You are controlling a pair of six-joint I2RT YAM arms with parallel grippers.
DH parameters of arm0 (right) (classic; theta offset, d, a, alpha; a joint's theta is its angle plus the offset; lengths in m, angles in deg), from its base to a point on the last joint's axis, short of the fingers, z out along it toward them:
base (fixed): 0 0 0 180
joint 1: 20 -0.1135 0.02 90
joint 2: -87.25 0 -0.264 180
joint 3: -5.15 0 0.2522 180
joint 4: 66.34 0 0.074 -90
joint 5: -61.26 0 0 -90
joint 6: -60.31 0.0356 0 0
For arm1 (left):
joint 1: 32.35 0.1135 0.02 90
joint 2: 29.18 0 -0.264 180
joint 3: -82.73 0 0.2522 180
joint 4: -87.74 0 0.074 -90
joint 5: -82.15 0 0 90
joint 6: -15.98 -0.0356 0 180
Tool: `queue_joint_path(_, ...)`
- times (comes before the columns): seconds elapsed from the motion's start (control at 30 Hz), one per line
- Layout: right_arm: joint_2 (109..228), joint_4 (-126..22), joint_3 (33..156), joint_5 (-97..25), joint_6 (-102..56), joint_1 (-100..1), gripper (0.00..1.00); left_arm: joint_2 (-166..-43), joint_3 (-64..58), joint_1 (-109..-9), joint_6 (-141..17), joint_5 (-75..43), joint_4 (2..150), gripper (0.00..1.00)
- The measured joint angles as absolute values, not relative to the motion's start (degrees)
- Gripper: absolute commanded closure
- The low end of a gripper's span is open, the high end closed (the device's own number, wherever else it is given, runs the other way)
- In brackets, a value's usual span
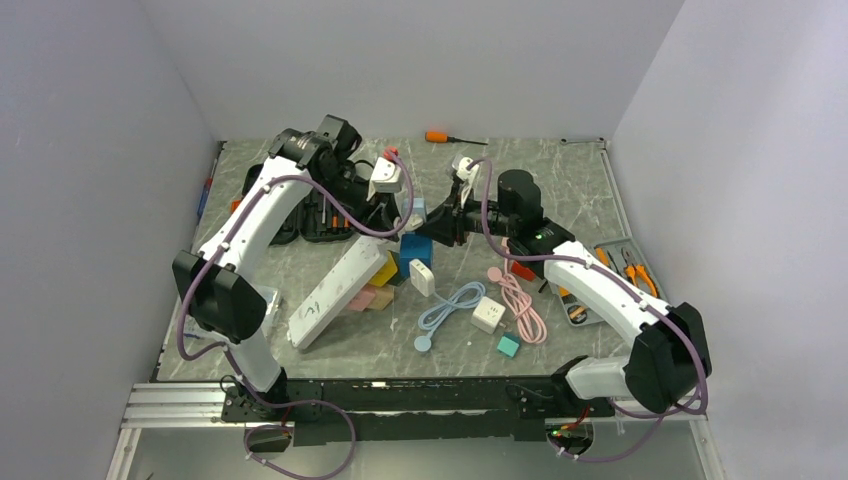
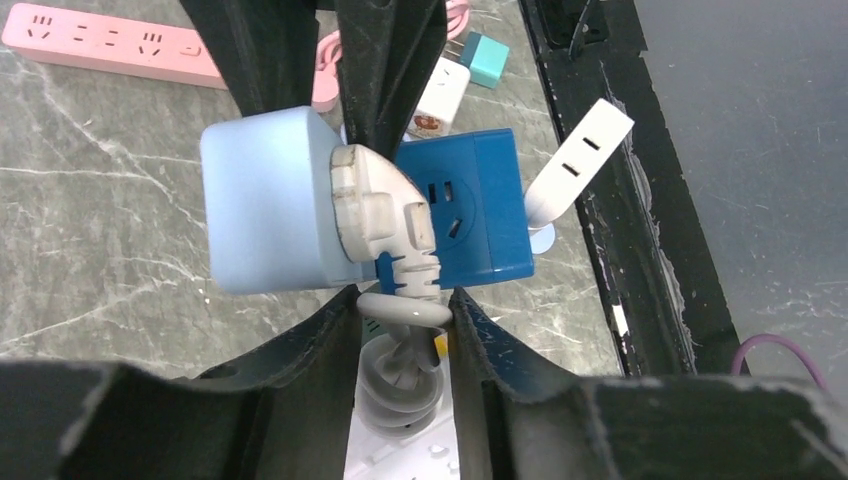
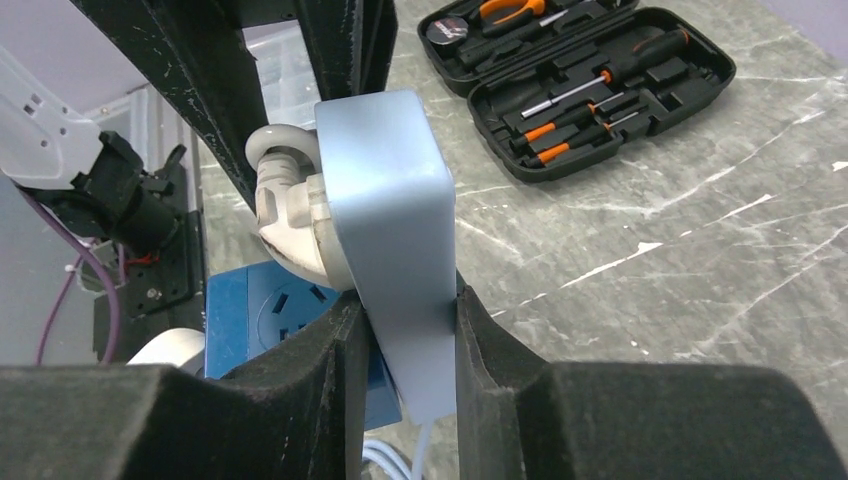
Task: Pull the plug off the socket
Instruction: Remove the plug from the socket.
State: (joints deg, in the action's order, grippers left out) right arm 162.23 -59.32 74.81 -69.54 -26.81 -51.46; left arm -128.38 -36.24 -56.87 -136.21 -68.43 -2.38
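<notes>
Left wrist view: left gripper (image 2: 404, 312) pinched on the plug's cord (image 2: 402, 310), right gripper (image 3: 408, 312) clamped on the socket (image 2: 262, 200).
Both grippers carry matte black, coarse-textured fingers (image 2: 330, 345). The cord is smooth grey and round, looping between the left pads just below the plug (image 2: 378, 212). The plug is off-white, angled, with a ribbed strain relief, and sits flush against the socket's side face. The socket is a pale blue rounded plastic cube, held off the grey veined table (image 2: 100, 220) between the right pads. Just beside it is a dark blue socket cube (image 2: 470, 210), glossy. Beyond that is a white adapter (image 2: 440, 95), its sticker too small to read. A pink power strip (image 2: 110, 45) lies well apart.
</notes>
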Motion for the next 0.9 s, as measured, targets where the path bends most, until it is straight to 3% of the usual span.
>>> queue_joint_path(0.1,162.23,-56.57,76.19,-68.12,-28.76,-51.88,1.00,-128.46,-36.59,-57.06,-136.47,-68.23,-3.75,0.92)
queue_joint_path(0.17,162.23,-55.19,76.73,-67.31,-29.53,-52.08,1.00,-128.46,-36.68,-57.20,-135.97,-67.88,-3.95,1.00)
queue_joint_path(0.37,162.12,-52.65,77.48,-64.80,-30.64,-52.51,1.00,-128.46,-36.83,-57.09,-134.92,-66.38,-2.86,0.98)
queue_joint_path(0.6,162.12,-52.28,77.72,-63.29,-30.73,-52.93,1.00,-128.44,-36.68,-57.20,-133.48,-66.05,-1.87,0.73)
queue_joint_path(0.77,162.12,-52.17,77.74,-62.94,-30.79,-53.83,1.00,-128.46,-36.88,-58.03,-133.35,-66.03,-2.53,0.68)
queue_joint_path(0.83,162.12,-52.17,77.76,-62.48,-30.79,-54.37,1.00,-128.49,-37.16,-58.29,-133.74,-65.96,-3.03,0.69)
queue_joint_path(0.9,162.12,-52.15,77.76,-62.02,-30.81,-54.68,1.00,-128.49,-37.18,-58.33,-134.16,-65.94,-3.47,0.78)
